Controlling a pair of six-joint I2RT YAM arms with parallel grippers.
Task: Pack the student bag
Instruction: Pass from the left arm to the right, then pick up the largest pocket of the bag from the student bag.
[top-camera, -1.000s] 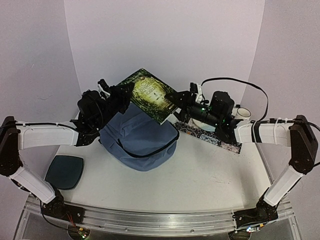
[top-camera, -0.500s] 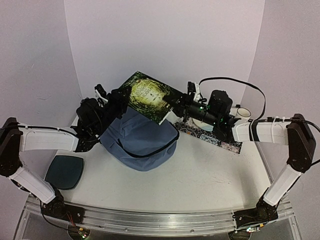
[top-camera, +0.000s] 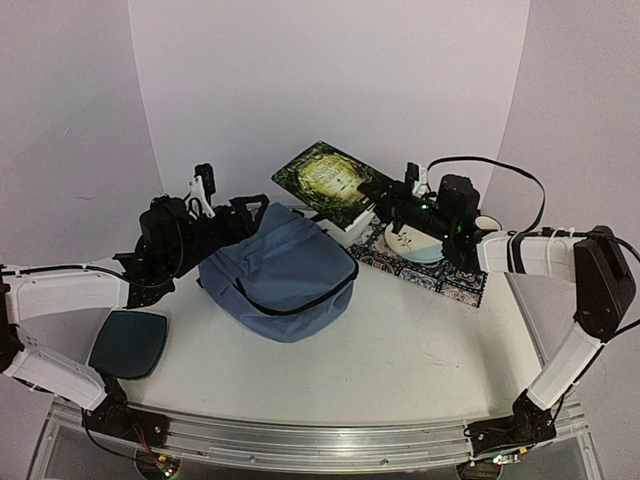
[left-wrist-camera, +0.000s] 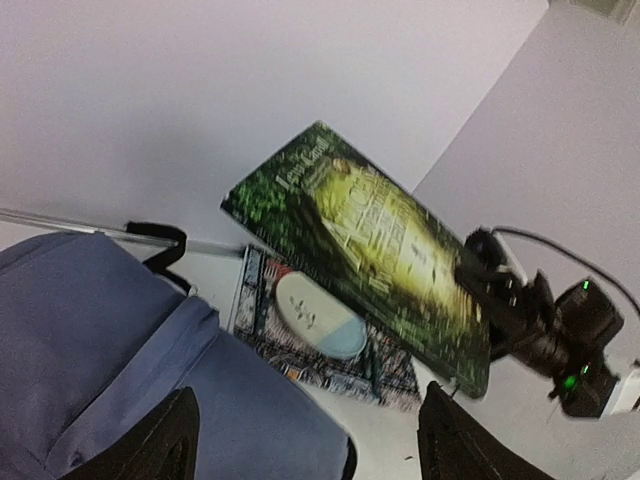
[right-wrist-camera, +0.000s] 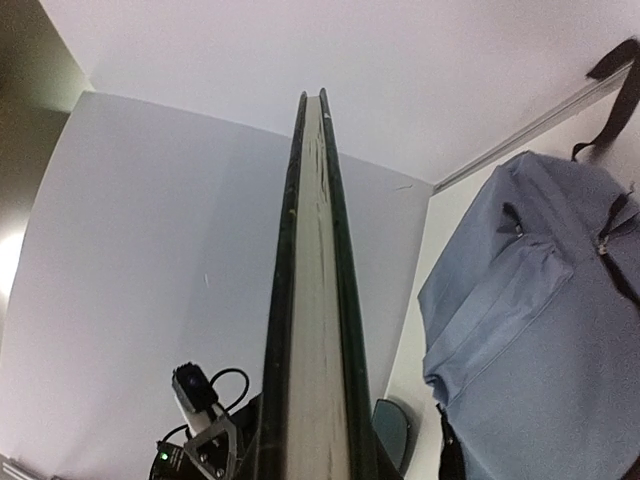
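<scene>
The student bag, slate-blue with black zippers, lies in the middle of the table, and it also fills the lower left of the left wrist view. A green-covered book hangs tilted above the bag's far right side. My right gripper is shut on the book's right edge. In the right wrist view the book stands edge-on between the jaws, with the student bag to the right. My left gripper sits open at the bag's far left, apart from the book, its fingers wide with nothing between them.
A dark teal pad lies at the near left. A patterned mat at the back right carries a white-and-blue oval case. A white mug stands behind it. The back wall is close behind the book.
My left gripper has opened, let go of the book and drawn back to the left. My right gripper has shut on the book and carried it right, off the bag's top.
</scene>
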